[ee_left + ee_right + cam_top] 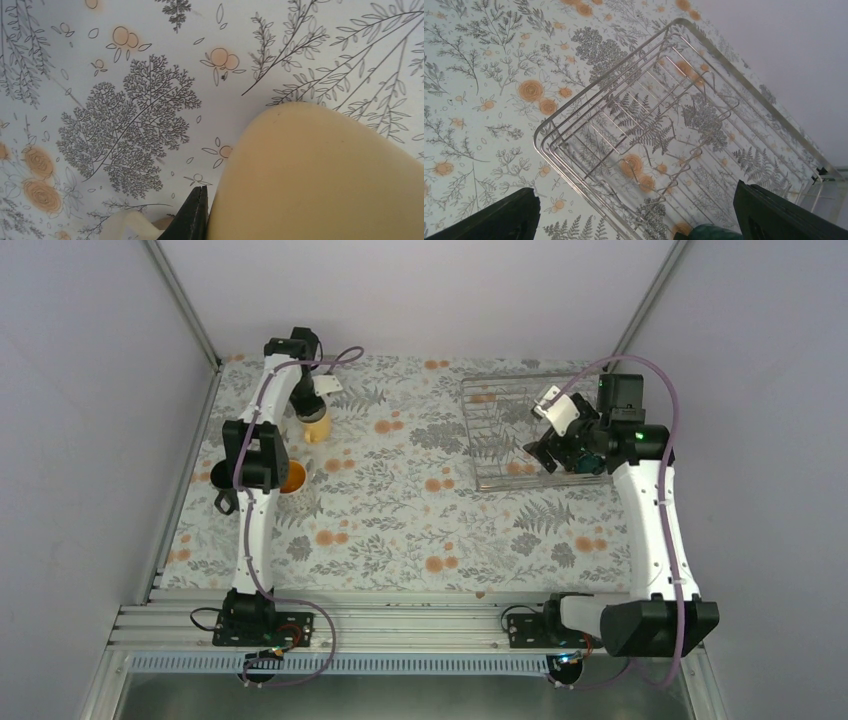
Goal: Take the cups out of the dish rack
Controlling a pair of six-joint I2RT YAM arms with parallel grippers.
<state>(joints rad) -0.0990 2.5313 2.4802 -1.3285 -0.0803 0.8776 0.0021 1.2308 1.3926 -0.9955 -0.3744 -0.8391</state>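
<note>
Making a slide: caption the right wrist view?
Open right gripper hovers above the silver dish rack on a floral tablecloth.

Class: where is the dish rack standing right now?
In the top view, the dish rack sits at the far right of the table, beneath the right gripper, across from the beige mug at far left.

Left gripper (312, 405): we see it reached far out, closed down on the beige mug (316, 426).
Beige mug: upright, directly under the left jaws.
Orange mug (293, 478): well back from the left jaws, toward the bases, half hidden by the left arm.
Right gripper (556, 452): we see it spread wide.
Rack (490, 430): beneath the right jaws, stretching away to their left.
</note>
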